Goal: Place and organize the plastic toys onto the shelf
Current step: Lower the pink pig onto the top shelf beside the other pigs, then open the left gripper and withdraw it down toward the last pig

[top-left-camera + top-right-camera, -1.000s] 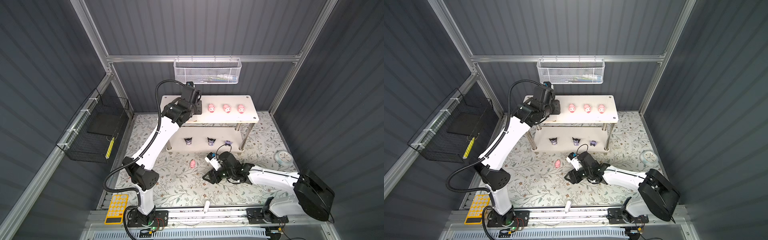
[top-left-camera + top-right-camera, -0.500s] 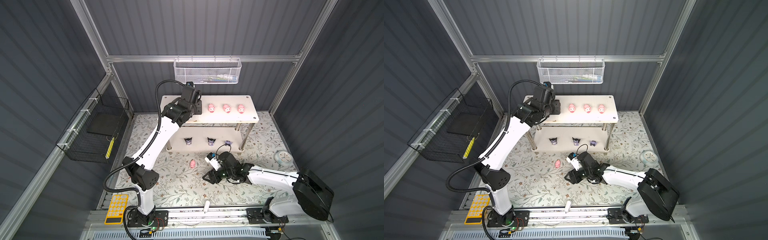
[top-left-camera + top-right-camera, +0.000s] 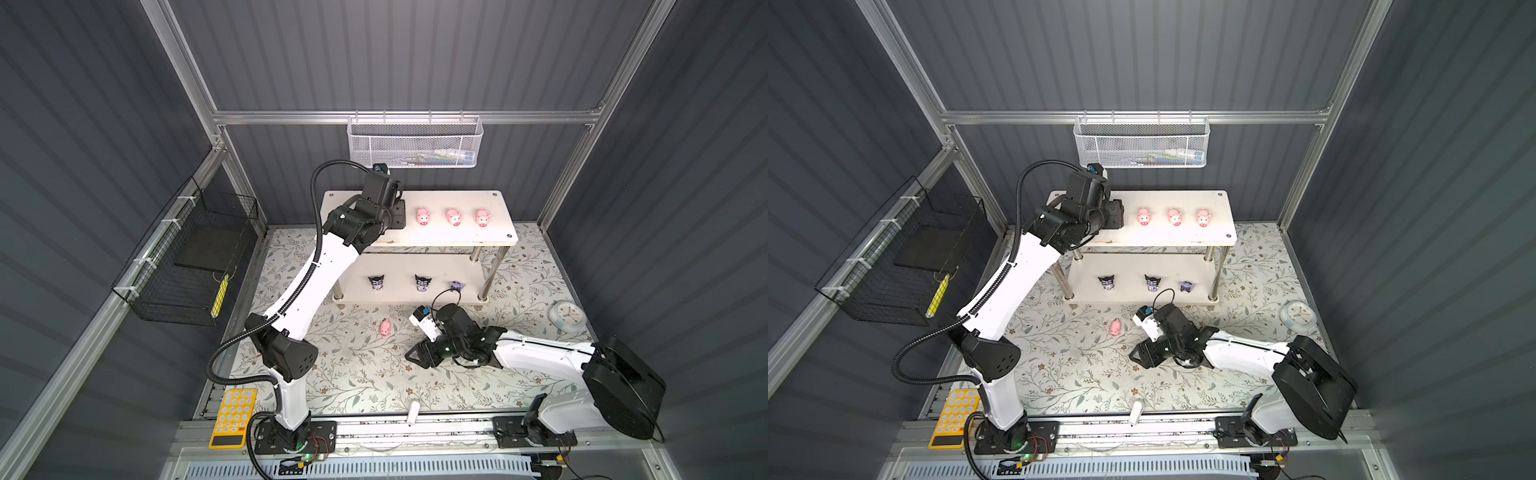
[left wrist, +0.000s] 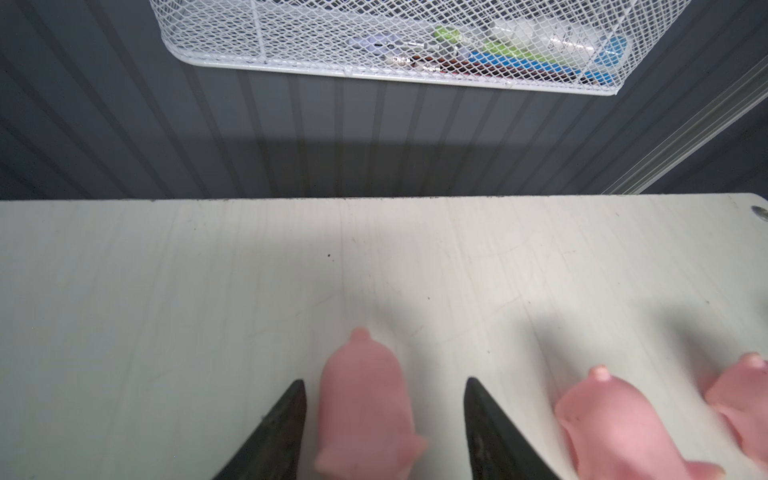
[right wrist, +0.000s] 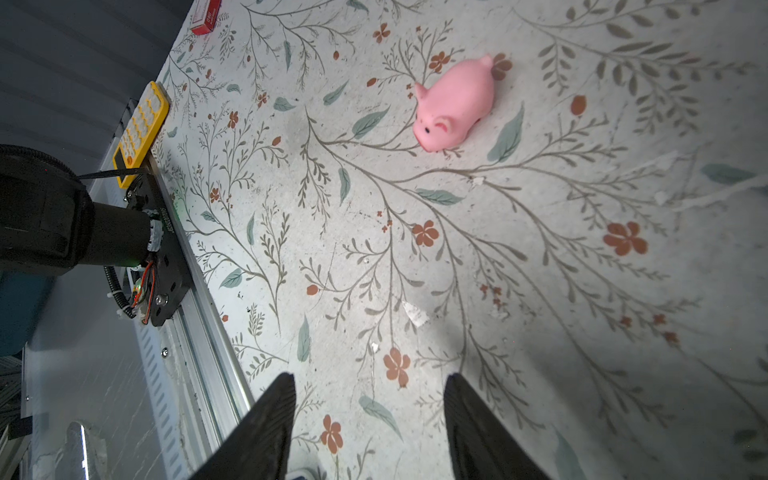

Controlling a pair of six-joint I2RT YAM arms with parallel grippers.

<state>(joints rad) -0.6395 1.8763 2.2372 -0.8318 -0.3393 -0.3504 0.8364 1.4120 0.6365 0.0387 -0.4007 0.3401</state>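
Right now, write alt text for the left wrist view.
A small pink plastic pig sits on the white shelf board inside the open left gripper. Two more pink pigs sit beside it; a white mesh basket hangs behind.

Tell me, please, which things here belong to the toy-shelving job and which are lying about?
Job: shelf, pig on the mat, pigs on the top board, black-eared figurines on the lower board.
Lying about: yellow calculator, white cylinder, clock dish, mesh basket, wire basket.
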